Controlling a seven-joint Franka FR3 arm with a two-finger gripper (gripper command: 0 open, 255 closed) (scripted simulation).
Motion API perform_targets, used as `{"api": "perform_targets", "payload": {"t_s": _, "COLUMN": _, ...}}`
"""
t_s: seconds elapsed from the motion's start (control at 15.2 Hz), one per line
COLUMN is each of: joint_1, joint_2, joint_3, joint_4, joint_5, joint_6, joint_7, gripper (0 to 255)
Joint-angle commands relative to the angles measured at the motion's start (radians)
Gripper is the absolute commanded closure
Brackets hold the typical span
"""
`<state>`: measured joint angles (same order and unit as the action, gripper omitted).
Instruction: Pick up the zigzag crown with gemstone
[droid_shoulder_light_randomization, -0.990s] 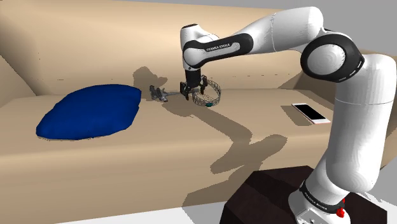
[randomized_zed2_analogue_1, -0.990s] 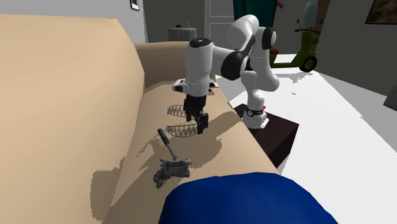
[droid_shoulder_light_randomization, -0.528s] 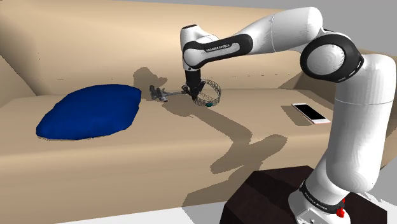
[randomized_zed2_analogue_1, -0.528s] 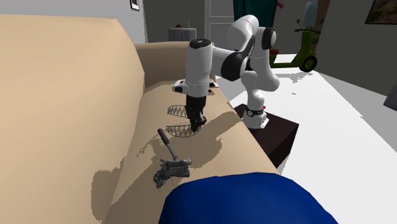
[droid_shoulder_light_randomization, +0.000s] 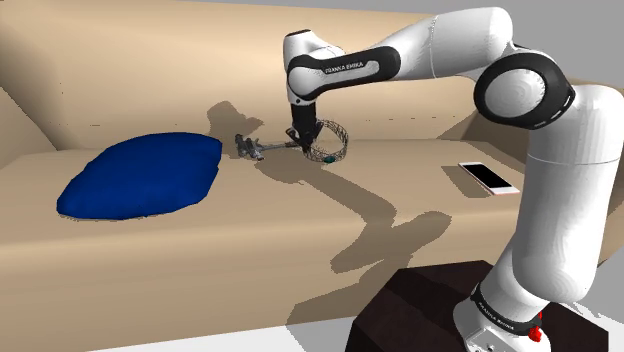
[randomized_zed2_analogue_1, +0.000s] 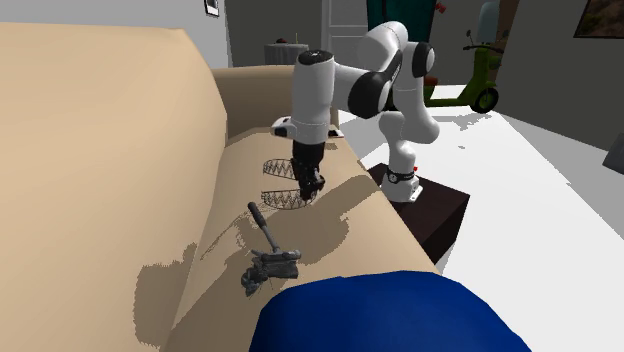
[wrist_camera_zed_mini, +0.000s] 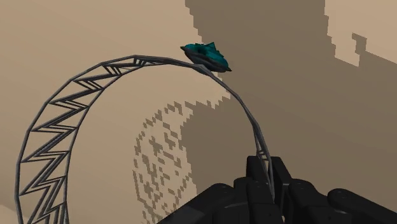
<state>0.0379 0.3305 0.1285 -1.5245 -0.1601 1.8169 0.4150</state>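
- This is a home's living room: a broad beige sofa (droid_shoulder_light_randomization: 200, 250) serves as the work surface.
- A blue cushion (droid_shoulder_light_randomization: 140, 175) and a phone (droid_shoulder_light_randomization: 488, 177) lie on its seat.
- Beyond it stand a green scooter (randomized_zed2_analogue_1: 478, 70) and a small round table (randomized_zed2_analogue_1: 283, 52).
- A framed picture (randomized_zed2_analogue_1: 600, 15) hangs on the wall.

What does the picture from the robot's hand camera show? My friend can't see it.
The black gripper clasps the thin band of a grey zigzag crown that curves away in a big ring. A teal gemstone sits on the ring's far side, with a shadowed tan surface behind.
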Motion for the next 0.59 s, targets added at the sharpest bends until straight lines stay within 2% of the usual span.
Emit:
{"api": "perform_targets", "payload": {"t_s": 0.0, "joint_1": 0.001, "joint_2": -0.002, "joint_3": 0.000, "joint_4": 0.026, "joint_5": 0.001, "joint_6": -0.028, "joint_7": -0.004, "gripper": 255}}
{"api": "perform_targets", "payload": {"t_s": 0.53, "joint_1": 0.005, "joint_2": -0.001, "joint_3": 0.002, "joint_4": 0.136, "joint_5": 0.004, "joint_6": -0.135, "joint_7": -0.016, "gripper": 255}}
